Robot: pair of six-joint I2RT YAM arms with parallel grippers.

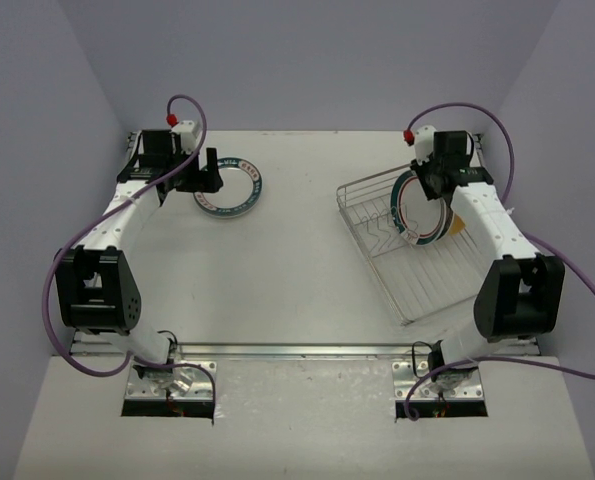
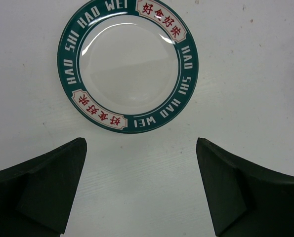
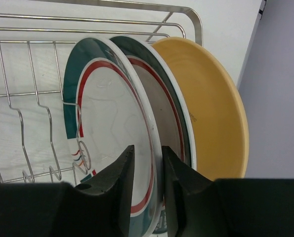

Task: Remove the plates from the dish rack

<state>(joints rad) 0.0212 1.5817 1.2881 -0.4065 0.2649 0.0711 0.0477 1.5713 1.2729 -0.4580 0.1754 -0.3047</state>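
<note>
Right pincer (image 3: pixel 148 150): straddling the rim of the front plate (image 3: pixel 109 118) at lower centre, fingers narrow; possibly gripping already, hard to tell.
Dish rack (image 3: pixel 199 30): holding plates upright, front plate nearest, second ringed plate (image 3: pixel 162 111) behind, yellow plate (image 3: pixel 213 108) farthest.
Left pincer (image 2: pixel 142 187): hovering wide, holding nothing.
Lettered plate (image 2: pixel 129 64): lying flat on the desk (image 2: pixel 245 98), upper centre.

Ringed white plates (image 3: pixel 112 128) standing in the dish rack (image 1: pixel 422 282): two
Yellow plate (image 3: pixel 216 113) in that rack: one
Lettered green-rimmed plate (image 2: pixel 129 64) flat on the table (image 2: pixel 245 98): one
Plates I count in all: four
Dish rack: one
My arms (image 1: pixel 127 205): two
My pincers: two, the left pincer (image 2: pixel 141 143) and the right pincer (image 3: pixel 147 153)
</note>
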